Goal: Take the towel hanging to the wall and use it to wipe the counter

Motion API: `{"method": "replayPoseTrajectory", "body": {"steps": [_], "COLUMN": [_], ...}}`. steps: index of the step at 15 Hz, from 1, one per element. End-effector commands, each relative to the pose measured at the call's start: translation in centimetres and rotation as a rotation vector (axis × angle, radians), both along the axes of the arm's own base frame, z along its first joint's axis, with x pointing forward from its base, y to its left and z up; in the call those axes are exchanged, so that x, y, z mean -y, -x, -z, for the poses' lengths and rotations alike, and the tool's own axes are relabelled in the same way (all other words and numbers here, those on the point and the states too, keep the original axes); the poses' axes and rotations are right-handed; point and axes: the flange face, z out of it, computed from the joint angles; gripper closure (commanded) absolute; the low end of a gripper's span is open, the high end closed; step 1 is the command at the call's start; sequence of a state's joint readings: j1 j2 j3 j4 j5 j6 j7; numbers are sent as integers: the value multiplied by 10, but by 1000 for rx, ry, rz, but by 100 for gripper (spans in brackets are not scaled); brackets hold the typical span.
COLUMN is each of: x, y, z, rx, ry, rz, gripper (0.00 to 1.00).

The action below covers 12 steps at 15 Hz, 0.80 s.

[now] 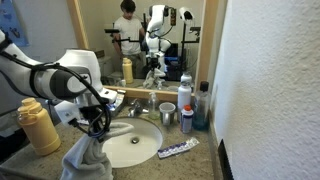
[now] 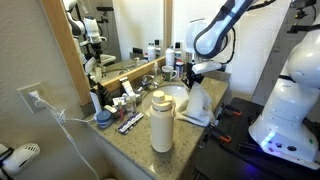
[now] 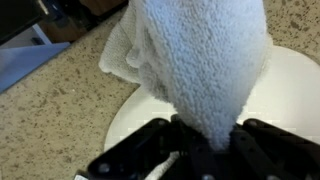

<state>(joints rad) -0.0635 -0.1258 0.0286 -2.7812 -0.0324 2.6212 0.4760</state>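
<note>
My gripper (image 3: 205,135) is shut on the towel (image 3: 205,60), a pale grey-white terry cloth that hangs from the jaws in folds. In both exterior views the gripper (image 1: 97,122) (image 2: 192,76) holds the towel (image 1: 85,158) (image 2: 197,102) at the front edge of the counter (image 1: 185,165) (image 2: 125,140), beside the oval white sink (image 1: 135,148) (image 2: 172,93). The towel's lower end drapes onto the counter by the sink rim (image 3: 290,90). The white stippled wall (image 1: 270,90) stands to one side.
A yellow bottle (image 1: 38,125) stands at the counter's end; it shows as a cream bottle (image 2: 162,122). A faucet (image 1: 140,107), a cup (image 1: 167,114), a blue bottle (image 1: 202,108), a white bottle (image 1: 185,100) and a toothpaste tube (image 1: 178,149) sit around the sink. The mirror (image 1: 140,40) is behind.
</note>
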Motion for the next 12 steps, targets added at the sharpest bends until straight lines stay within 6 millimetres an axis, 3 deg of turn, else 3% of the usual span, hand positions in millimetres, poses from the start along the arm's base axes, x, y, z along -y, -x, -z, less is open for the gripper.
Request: {"method": "replayPoseTrajectory", "body": {"steps": [1,7,12], "x": [28,98,128], "y": [-16,-14,4], "z": [21,66,97], "rx": [-37,-125,-232], "ry": [-7,-32,-80], "rz": [69,267,398], "gripper": [97,97,97]}}
